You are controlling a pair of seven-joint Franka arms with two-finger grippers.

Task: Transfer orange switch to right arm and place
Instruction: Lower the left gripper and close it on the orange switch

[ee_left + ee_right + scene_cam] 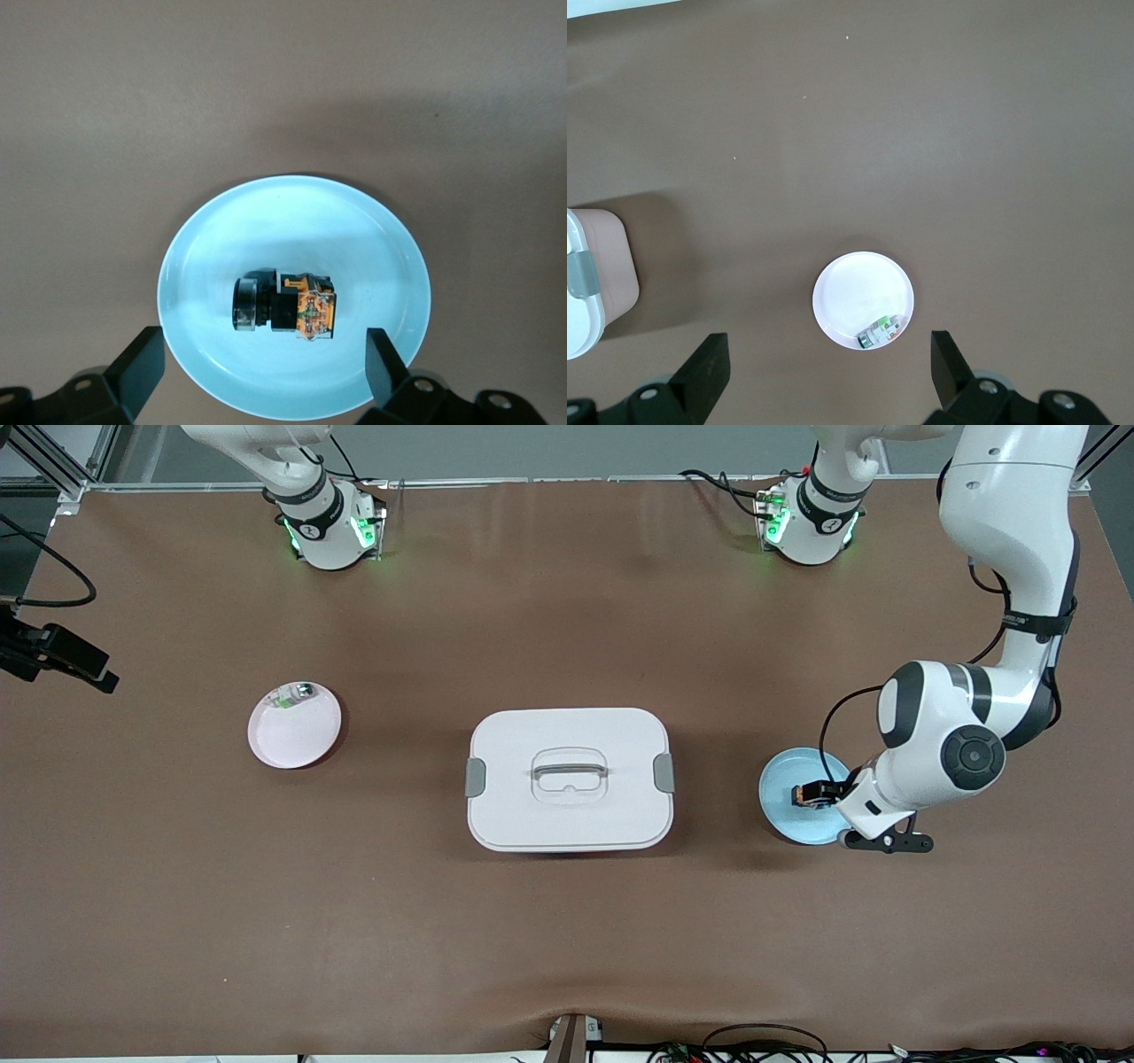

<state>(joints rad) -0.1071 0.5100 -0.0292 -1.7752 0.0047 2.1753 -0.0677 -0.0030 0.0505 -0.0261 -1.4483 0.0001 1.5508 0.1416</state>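
Left end effector [257, 367] open over orange switch [285, 306]

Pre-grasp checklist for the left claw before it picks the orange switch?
1. Orange switch lying in blue plate: ok.
2. Left claw open, over the plate, fingers either side of the switch: ok.
3. Switch not yet touched by fingers: ok.
4. Right claw open, waiting high over the pink plate: ok.
5. Pink plate holds a green-white part at its rim, rest bare: ok.
6. White box lid closed between plates: ok.
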